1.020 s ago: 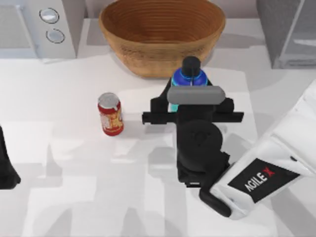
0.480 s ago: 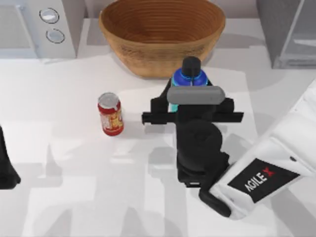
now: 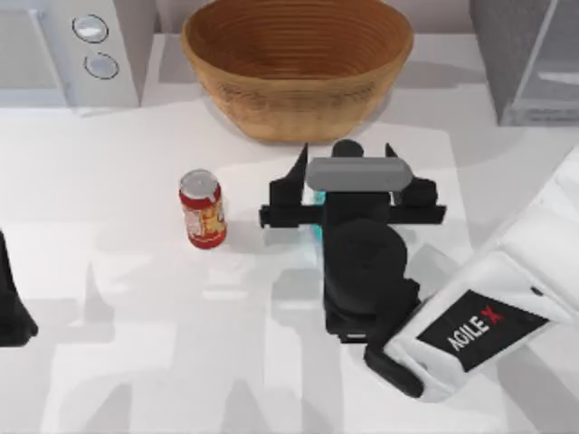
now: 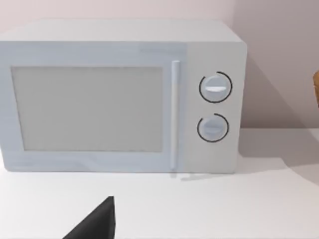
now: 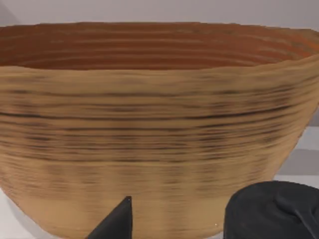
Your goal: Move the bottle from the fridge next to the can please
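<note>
Right pincer [image 3: 346,155] spread wide mid-table; left arm [image 3: 13,303] parked at left edge.

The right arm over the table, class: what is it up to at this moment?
The right arm's claw stands open on the table, its fingers either side of the bottle, just in front of the wicker basket. The bottle is out of the fridge and on the table, to the right of the can with a clear gap between them. The left claw is parked at the table's left edge, facing the microwave.
</note>
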